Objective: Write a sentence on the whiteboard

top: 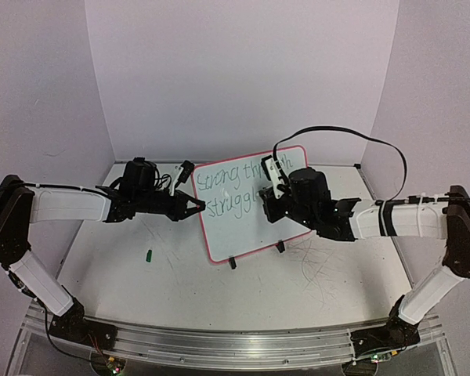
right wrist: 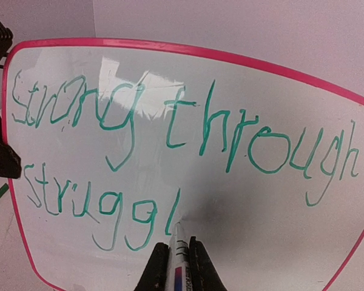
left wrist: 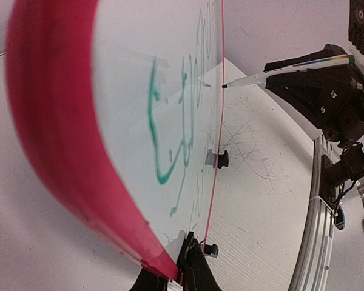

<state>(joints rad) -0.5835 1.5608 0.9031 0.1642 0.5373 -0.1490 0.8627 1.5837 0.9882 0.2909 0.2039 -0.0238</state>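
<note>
Looking down from above, I see the whiteboard (top: 243,231) mid-frame. The left gripper (top: 196,206) is pinched tight on its left edge, and the right gripper (top: 272,186) is clamped on a marker (top: 276,174) over the sentence (top: 231,184). In the left wrist view, the red rim fills the left and the marker tip is upper right. In the right wrist view, the marker is bottom centre, its tip at "struggl".

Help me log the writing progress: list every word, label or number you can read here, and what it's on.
"Strong through": top line of the green sentence on the whiteboard.
"Struggl": second line on the same board, unfinished, ending at the marker tip.
Coloured print on the marker barrel: too blurred to read.
No other text is legible.
</note>
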